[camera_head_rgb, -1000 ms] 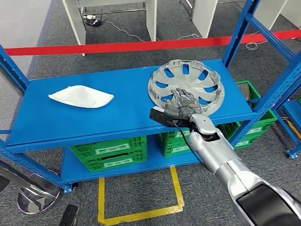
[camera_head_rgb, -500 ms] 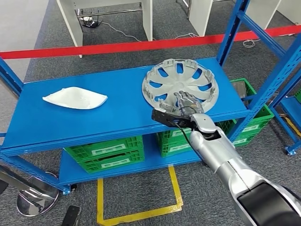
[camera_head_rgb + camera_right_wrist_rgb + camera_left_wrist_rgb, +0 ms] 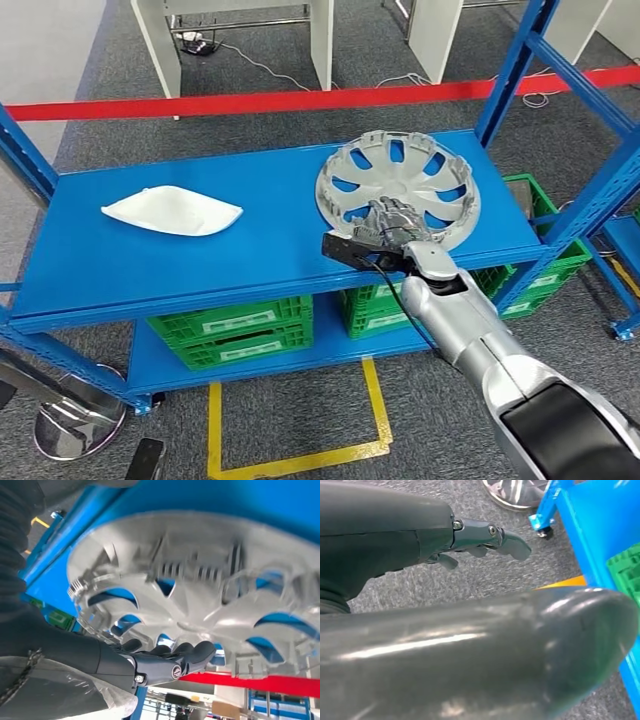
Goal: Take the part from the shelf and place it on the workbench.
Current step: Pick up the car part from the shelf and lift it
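1. Well, nearest of all is the yellow tape outline (image 3: pixel 294 440) on the grey carpet, with a round metal base (image 3: pixel 72 425) off to the left of it.
2. The silver right arm (image 3: pixel 483 350) comes up from the lower right toward the blue shelf (image 3: pixel 189 265), its wrist at the front edge of the top deck.
3. The right hand (image 3: pixel 389 222) reaches over that edge, and its dark fingers (image 3: pixel 188 655) are pushed in at the near rim of the wheel cover (image 3: pixel 411 175), curling among the spoke openings. It looks like a grip on the rim, though from where I stand I cannot tell if the fingers are truly closed on it.
4. The wheel cover, silver-grey, sits on the right half of the top deck, its near side just at the hand and apparently tipped up a little off the blue surface.
5. The left hand (image 3: pixel 482 535) hangs low by the floor near the foot of the shelf, fingers stretched out and holding nothing.
6. Under the top deck, green crates (image 3: pixel 230 325) stand on the lower deck.
7. Well apart from the wheel cover, on the left half of the deck, lies a white part (image 3: pixel 173 210).
8. Behind the shelf a red tape line (image 3: pixel 287 98) crosses the carpet, and beyond it stand white table legs (image 3: pixel 321 40).
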